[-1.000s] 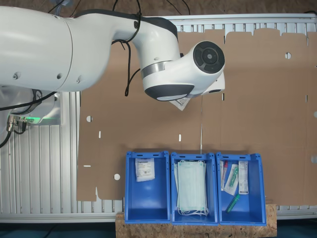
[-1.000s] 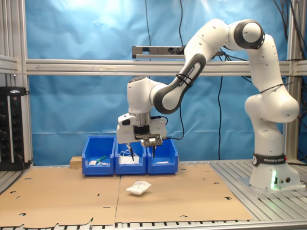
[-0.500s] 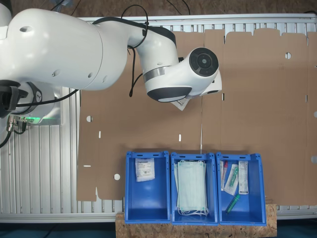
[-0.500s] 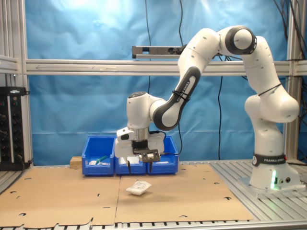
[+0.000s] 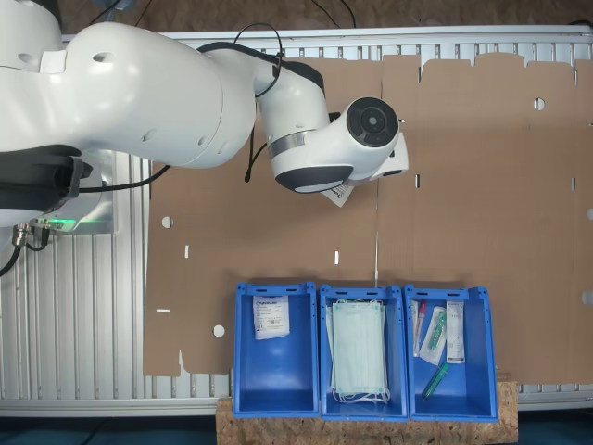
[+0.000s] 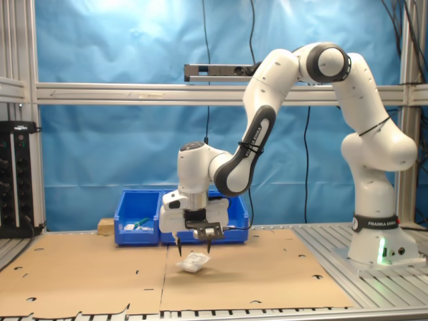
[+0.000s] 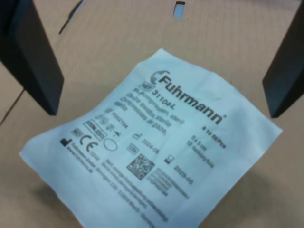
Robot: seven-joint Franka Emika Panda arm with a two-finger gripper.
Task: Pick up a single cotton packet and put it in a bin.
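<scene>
Claw hangs just above the cotton packet, fingers spread wide w/ nothing held. In wrist view the packet lies flat on the cardboard sheet between the two fingers, not touching either. Blue bins sit in a row well apart from the packet, at the desk's far edge in second exterior view.

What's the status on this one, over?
Gripper open, just above cotton packet. Packet flat on cardboard, not gripped. Bins unobstructed.
</scene>
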